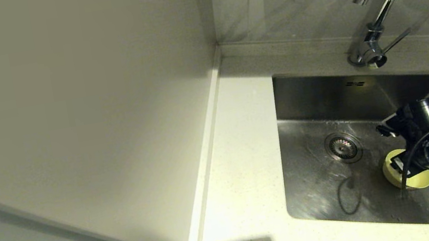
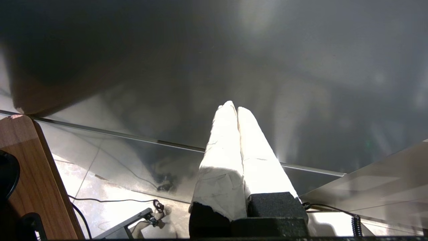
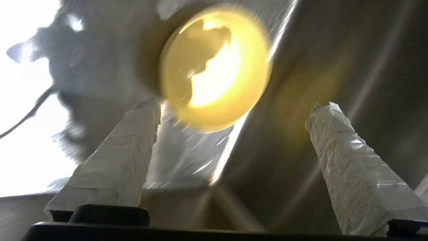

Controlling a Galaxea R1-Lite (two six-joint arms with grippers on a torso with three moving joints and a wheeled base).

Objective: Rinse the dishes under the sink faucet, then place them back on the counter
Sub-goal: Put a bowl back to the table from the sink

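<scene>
the sink (image 1: pixel 322 189) held one dish, a yellow-green bowl (image 1: pixel 393 173), sitting on the steel floor at the basin's right side, close to the right wall. its interior could not be made out in the glare and blur of the right wrist view, where the bowl (image 3: pixel 214 67) showed as a round disc with its opening turned toward the camera. it had no long axis to speak of. in the head view its rim faced up and somewhat toward the robot.

the right gripper (image 3: pixel 234 107) hung inside the sink right above the bowl, its two wrapped fingers (image 3: pixel 133 144) spread wide apart and gripping nothing. the bowl lay ahead of the fingertips, nearer the one finger than the other, and apart from both. the drain strainer (image 1: pixel 343 147) lay beyond the gripper toward the basin's middle. the faucet (image 1: pixel 382 0) rose from the counter (image 1: pixel 242 155) behind the basin, farther off past the gripper, its gooseneck arching toward the sink and its thin lever sticking out to the side.

the left gripper (image 2: pixel 234 108) was off away from the sink, fingers pressed together on nothing.
</scene>
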